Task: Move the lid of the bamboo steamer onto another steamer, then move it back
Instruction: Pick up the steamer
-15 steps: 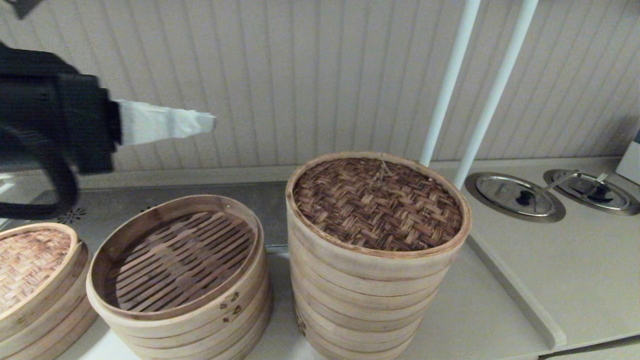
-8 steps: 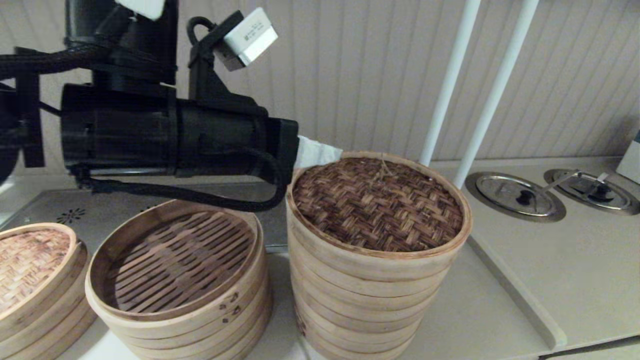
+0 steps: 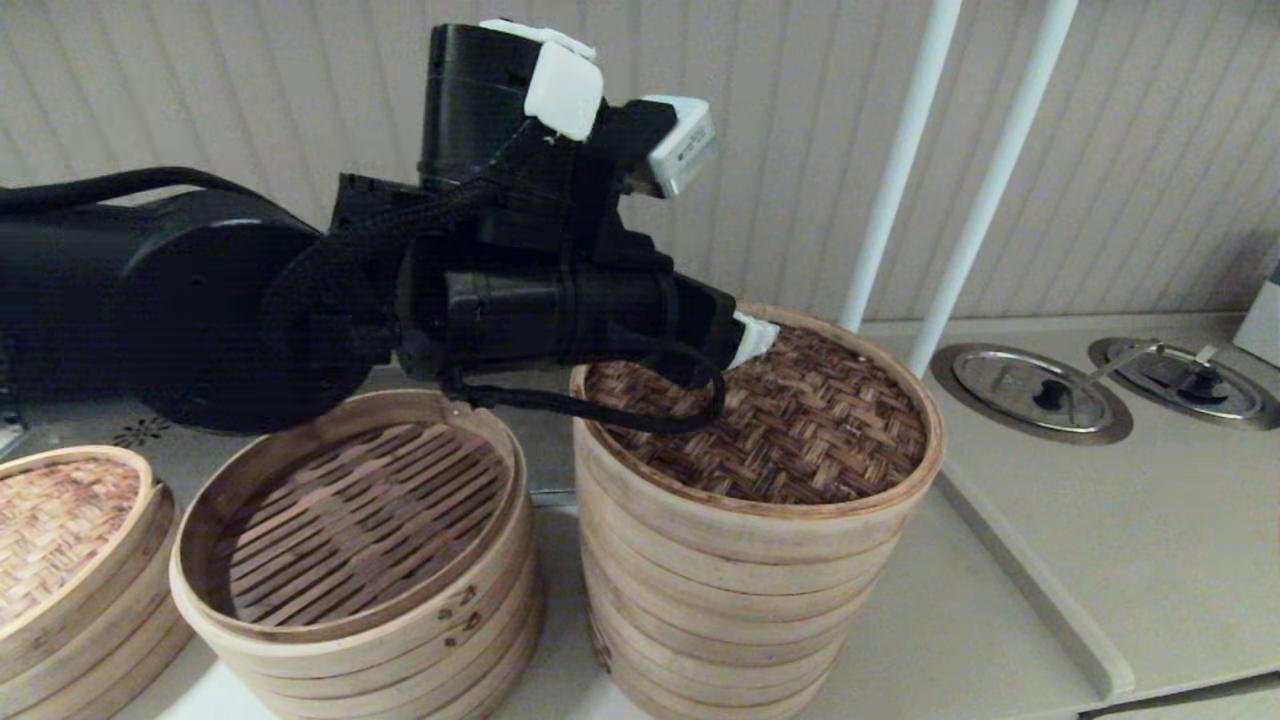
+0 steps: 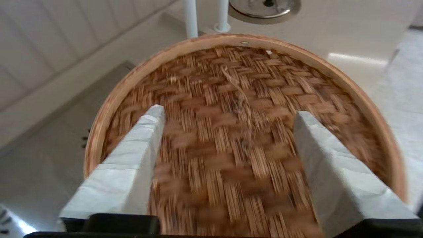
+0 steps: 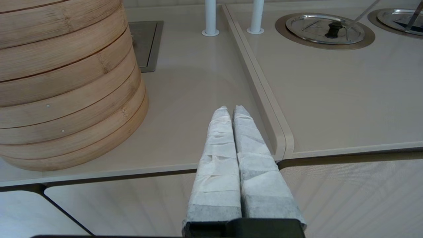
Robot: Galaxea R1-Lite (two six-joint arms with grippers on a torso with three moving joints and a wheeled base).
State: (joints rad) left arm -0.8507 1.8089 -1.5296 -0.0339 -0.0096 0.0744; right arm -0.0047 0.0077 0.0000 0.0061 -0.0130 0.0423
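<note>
The bamboo steamer lid [image 3: 790, 420] sits on top of the tall steamer stack [image 3: 730, 610], which stands near the front edge of the bench [image 3: 940, 640], about midway along it. The left gripper [image 4: 228, 114] reaches in from the left and hangs low over the lid's woven top with its two wrapped fingers [image 4: 132, 165] spread wide apart and nothing between them; whether the tips touch the weave cannot be told. In the head view the black left arm [image 3: 300, 300] covers the lid's left rear part, and only one white fingertip shows past it. What is inside the stack is hidden by the lid. Left of it an open, shorter steamer [image 3: 350, 540] with a slatted floor stands uncovered, and a paler woven lid [image 3: 50, 520] is cut off at the bench's left end. The right gripper [image 5: 231, 110] is parked out beyond the bench's front edge, fingers pressed together, empty.
</note>
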